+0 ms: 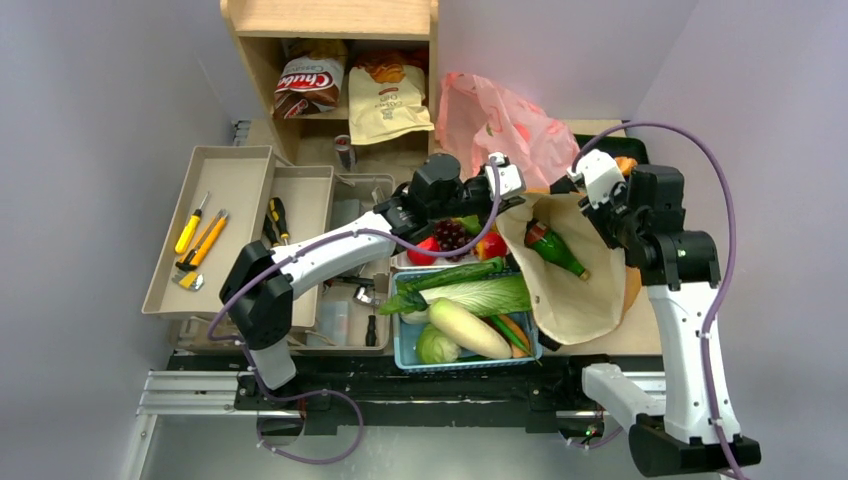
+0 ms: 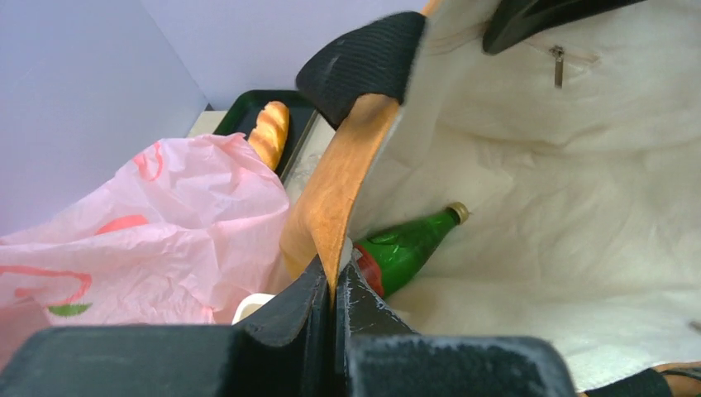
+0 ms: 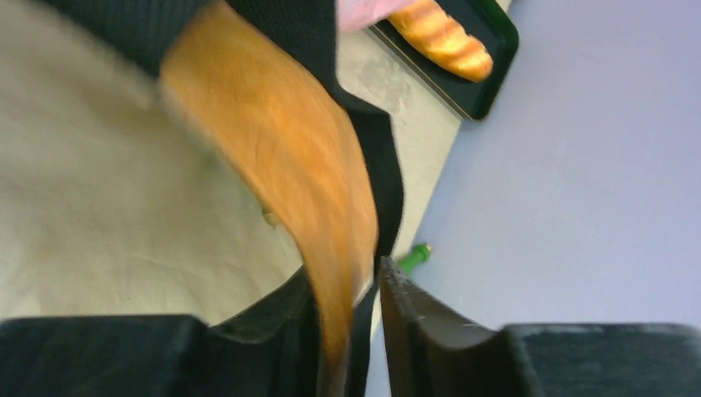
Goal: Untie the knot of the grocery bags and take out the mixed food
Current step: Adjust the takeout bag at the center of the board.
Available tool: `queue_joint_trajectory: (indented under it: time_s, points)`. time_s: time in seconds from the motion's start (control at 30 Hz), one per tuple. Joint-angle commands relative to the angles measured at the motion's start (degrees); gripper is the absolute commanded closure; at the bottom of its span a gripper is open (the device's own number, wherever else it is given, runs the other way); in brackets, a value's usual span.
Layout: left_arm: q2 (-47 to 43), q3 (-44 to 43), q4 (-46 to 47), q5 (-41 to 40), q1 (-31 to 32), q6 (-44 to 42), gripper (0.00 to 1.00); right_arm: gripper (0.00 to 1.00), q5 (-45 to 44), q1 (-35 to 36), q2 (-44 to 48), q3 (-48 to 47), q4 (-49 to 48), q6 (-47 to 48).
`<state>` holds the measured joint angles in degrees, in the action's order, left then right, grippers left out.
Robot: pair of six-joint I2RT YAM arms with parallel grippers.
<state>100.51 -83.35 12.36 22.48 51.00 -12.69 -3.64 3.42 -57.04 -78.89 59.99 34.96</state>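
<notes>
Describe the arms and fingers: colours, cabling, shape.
Both the left arm and right arm have white link shells with black joint housings and black bases. A thin purple cable loops loosely along each. The left fingers and right fingers are matte black, wedge-shaped, tapering to narrow tips.

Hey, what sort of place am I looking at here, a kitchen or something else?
Likely a robotics lab bench staged for grocery unpacking, not a real kitchen: two robot arms bolted side by side, a tray of screwdrivers beside a tub of vegetables and a shopping bag, plain walls.
</notes>
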Motion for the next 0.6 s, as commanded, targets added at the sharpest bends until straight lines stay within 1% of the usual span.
queue_joint_trajectory:
  time_s: [0.0,0.07,0.13,0.17,0.2,0.23,0.3,0.37,0.47,0.57]
  points:
    - [-0.56,0.41,2.02,0.84,0.29,-0.60,1.00,0.65,-5.80,-0.68,2.18,3.08,2.05,0.78]
    - [0.06,-0.12,1.36,0.58,0.13,-0.26,1.00,0.62,-7.26,-0.75,2.11,4.92,2.56,0.35]
    - [0.43,-0.92,0.34,-0.21,-0.29,0.12,1.00,0.61,-7.42,-0.98,2.45,5.60,4.02,0.03]
    - [0.53,-1.32,-0.10,-0.17,-0.56,0.24,1.00,0.63,-7.21,-1.08,2.87,5.59,4.80,-0.22]
    - [0.51,-1.63,-0.87,0.19,-0.82,0.18,1.00,0.66,-7.12,-1.17,3.34,5.46,5.35,-0.51]
    - [0.45,-1.81,-1.60,1.05,-0.92,-0.39,1.00,0.78,-7.09,-1.14,3.72,5.32,5.91,-0.96]
    - [0.19,-1.55,-3.30,3.91,-1.05,-2.51,1.00,0.99,-6.69,-1.14,4.24,4.97,6.56,-2.02]
    - [-0.45,-0.74,-4.75,7.48,-1.08,-4.68,1.00,1.00,-3.70,-1.14,4.23,3.94,7.26,-3.73]
    - [-2.47,2.59,-3.46,13.02,-0.60,-9.52,0.96,1.00,3.02,-1.14,4.91,2.21,9.08,-5.51]
    - [-4.24,7.45,-3.04,12.79,2.87,-20.82,1.00,1.00,8.51,-1.13,7.10,3.33,8.65,-5.89]
